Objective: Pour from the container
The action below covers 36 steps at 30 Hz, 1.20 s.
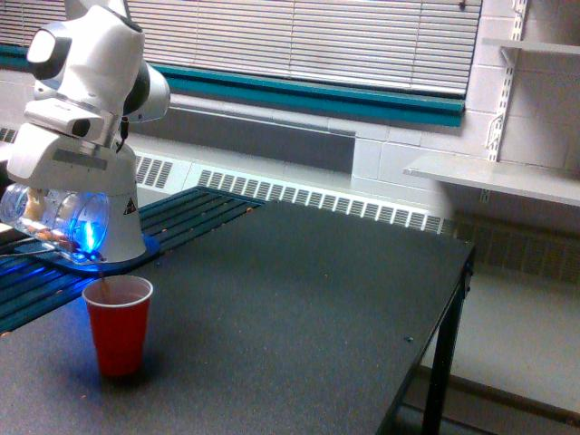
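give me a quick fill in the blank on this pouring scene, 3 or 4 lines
1. The clear container held at the gripper lies tipped on its ____.
2. The cup standing on the black table below it is ____ in colour.
3. The bits inside the clear container are ____ in colour.
4. The red cup stands near the exterior view's ____ edge.

Missing words: side; red; brown; left

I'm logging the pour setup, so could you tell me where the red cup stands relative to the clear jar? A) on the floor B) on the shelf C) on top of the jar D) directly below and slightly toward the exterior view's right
D: the red cup stands on the table just beneath the tipped clear jar.
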Each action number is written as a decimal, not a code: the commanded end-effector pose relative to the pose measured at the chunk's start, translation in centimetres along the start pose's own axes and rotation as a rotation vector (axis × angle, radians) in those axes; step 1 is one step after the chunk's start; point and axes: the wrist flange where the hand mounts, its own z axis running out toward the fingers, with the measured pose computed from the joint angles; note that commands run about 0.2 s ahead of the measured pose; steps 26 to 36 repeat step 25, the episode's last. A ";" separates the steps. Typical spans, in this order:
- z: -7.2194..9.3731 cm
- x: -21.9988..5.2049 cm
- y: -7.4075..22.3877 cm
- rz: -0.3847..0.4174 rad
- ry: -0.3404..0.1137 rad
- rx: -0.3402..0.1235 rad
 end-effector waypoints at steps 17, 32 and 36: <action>-1.5 1.1 -0.5 -0.027 -0.001 -0.045; -1.6 1.0 -0.9 -0.031 -0.002 -0.025; -1.6 1.0 -0.9 -0.031 -0.002 -0.025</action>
